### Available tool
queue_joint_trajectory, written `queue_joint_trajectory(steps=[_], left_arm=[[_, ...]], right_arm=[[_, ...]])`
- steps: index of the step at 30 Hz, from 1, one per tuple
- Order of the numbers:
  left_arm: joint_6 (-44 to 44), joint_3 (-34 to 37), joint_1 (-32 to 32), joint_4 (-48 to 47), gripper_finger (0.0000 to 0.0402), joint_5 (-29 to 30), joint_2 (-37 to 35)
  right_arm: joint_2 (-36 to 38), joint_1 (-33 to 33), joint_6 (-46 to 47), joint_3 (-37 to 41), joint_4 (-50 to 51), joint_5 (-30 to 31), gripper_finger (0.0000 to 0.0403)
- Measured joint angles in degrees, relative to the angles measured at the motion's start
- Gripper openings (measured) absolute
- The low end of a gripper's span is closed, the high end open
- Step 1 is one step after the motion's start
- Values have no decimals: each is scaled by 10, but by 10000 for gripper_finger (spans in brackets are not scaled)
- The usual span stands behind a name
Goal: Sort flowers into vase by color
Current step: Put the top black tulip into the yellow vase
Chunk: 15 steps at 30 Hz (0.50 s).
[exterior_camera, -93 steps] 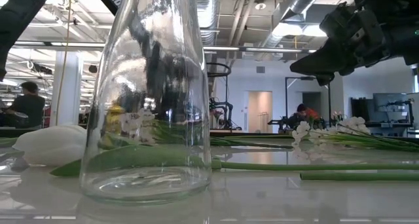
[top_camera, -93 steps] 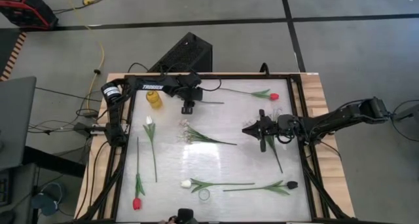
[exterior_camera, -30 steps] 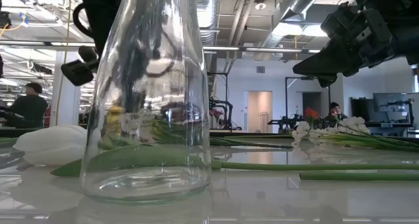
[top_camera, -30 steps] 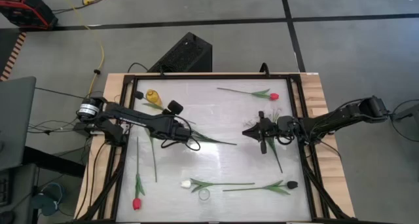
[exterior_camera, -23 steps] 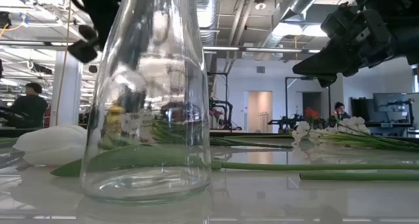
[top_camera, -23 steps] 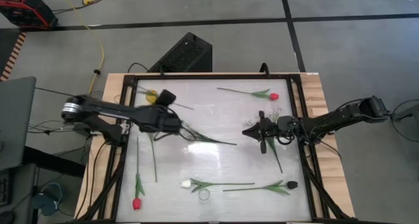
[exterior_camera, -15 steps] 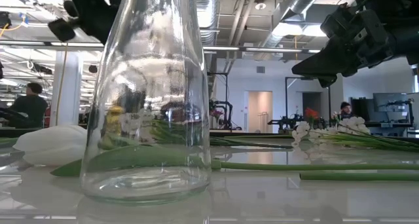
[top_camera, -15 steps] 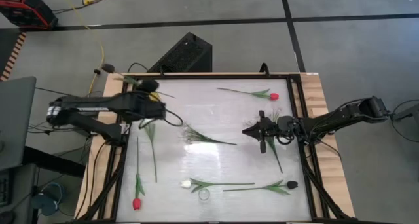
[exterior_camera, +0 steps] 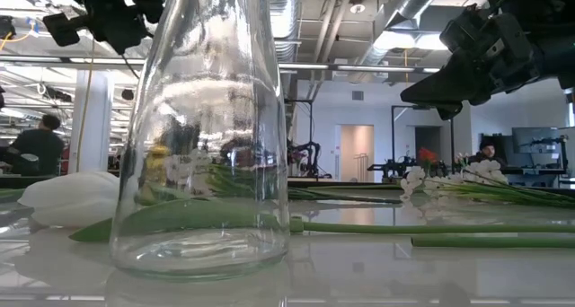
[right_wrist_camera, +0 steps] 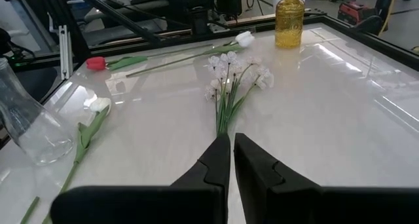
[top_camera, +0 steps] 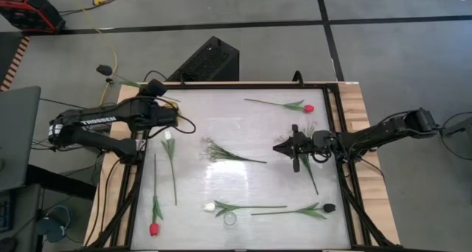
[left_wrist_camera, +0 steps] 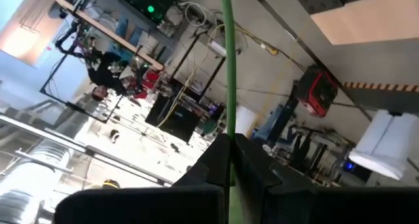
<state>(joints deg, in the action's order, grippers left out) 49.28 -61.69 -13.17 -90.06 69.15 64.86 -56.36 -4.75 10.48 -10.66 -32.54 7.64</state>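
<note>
My left gripper [top_camera: 156,91] is raised over the table's far left corner, shut on a thin green-stemmed flower [top_camera: 122,75]. The flower's small head [top_camera: 109,70] reaches out past the table's edge; which kind of flower it is I cannot tell. My right gripper [top_camera: 284,147] hangs shut above the table's right side with nothing between its fingers [right_wrist_camera: 222,155]. A sprig of white blossoms [top_camera: 214,149] lies mid-table. The clear vase [top_camera: 230,219] stands at the near edge. A yellow vase [right_wrist_camera: 288,18] stands at the far left. My left gripper pinches the flower's green stem [left_wrist_camera: 227,135] between its two fingers. The stem runs on ahead past the fingertips, and the head lies outside the left wrist view. The flower is lifted clear of the table.
Lying on the table are a red tulip [top_camera: 308,108] far right, a white tulip [top_camera: 168,136] left, a red tulip [top_camera: 154,228] near left, a white tulip [top_camera: 210,206] and a dark tulip [top_camera: 329,208] near. A stem [top_camera: 311,177] lies under my right arm.
My left gripper has drawn back from the middle of the table toward the far left corner and risen, carrying the flower. The flower has swung round and now points out past the table's far left corner.
</note>
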Motion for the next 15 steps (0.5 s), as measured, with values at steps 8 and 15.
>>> queue_joint_trajectory(steps=[8,15], left_arm=[[27,0,-46,-1,0,-23,-47],[37,1,-54,0,0,-105,-83]], right_arm=[[0,0,0,0,10,0,51],[0,0,0,0,9,0,51]])
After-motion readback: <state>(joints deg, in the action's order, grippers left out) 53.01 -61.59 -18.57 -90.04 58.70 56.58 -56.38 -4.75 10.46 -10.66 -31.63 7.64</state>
